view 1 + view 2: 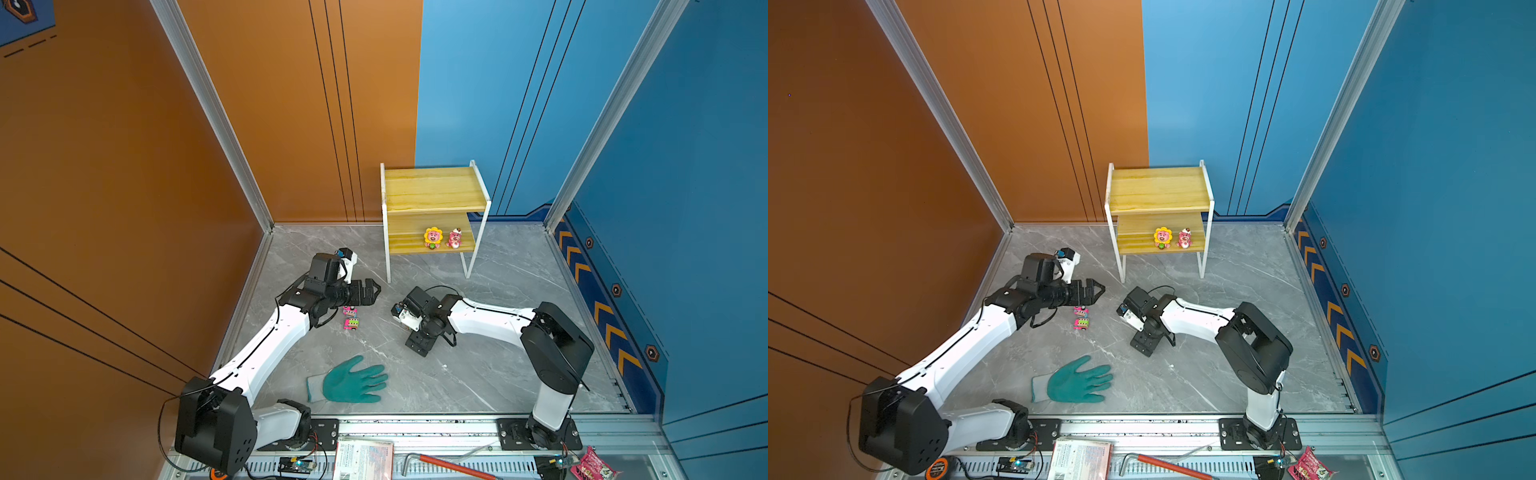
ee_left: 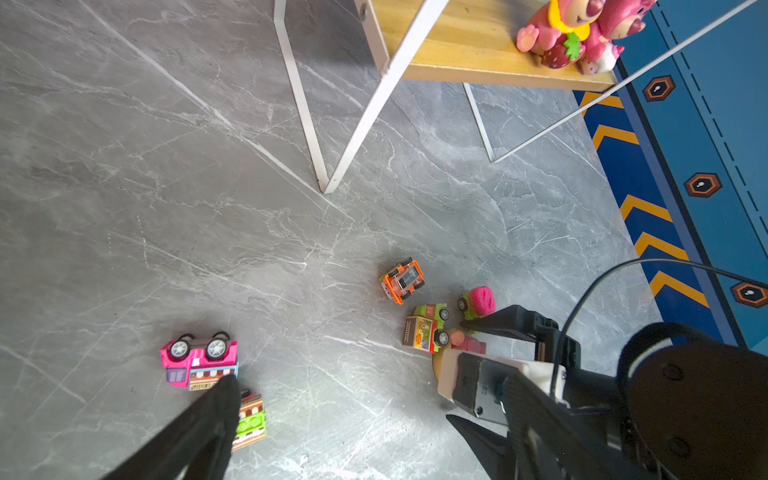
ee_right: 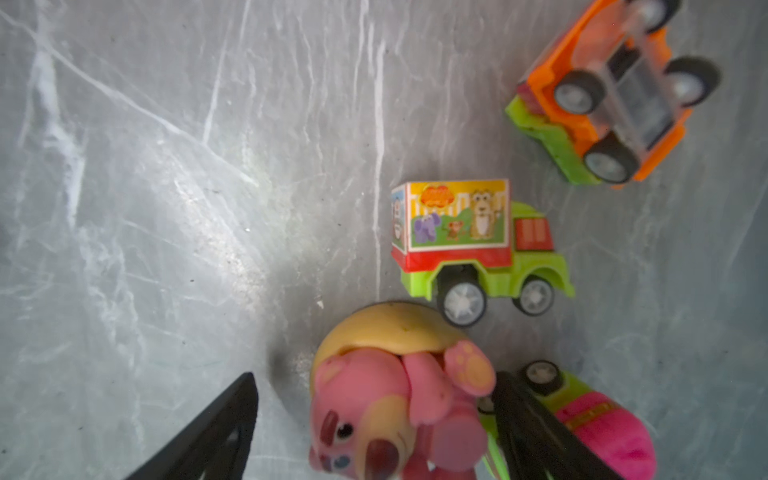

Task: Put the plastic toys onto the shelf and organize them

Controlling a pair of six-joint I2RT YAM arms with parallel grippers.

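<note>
Beside R hand (image 3: 376, 374), wide astride pink bear (image 3: 374, 415): green truck (image 3: 469, 241), pink-green car (image 3: 598, 424) crowding; L hand (image 1: 374, 289) wide.

table (image 2: 124, 166): grey marble-look slab, smooth, faint sheen. shelf (image 1: 432, 191): pale wood boards with visible grain, satin; legs (image 2: 299, 104) thin white painted metal, matt. truck (image 3: 457, 232): glossy hard plastic, printed sticker panel, matt dark tyres; bear (image 3: 374, 407): smooth pink plastic, duller; glove (image 1: 353, 380): teal rubbery coat, white knit cuff.

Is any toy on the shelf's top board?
No, the top board is bare; the sunflower bear and the pink bear stand on the lower board.
</note>
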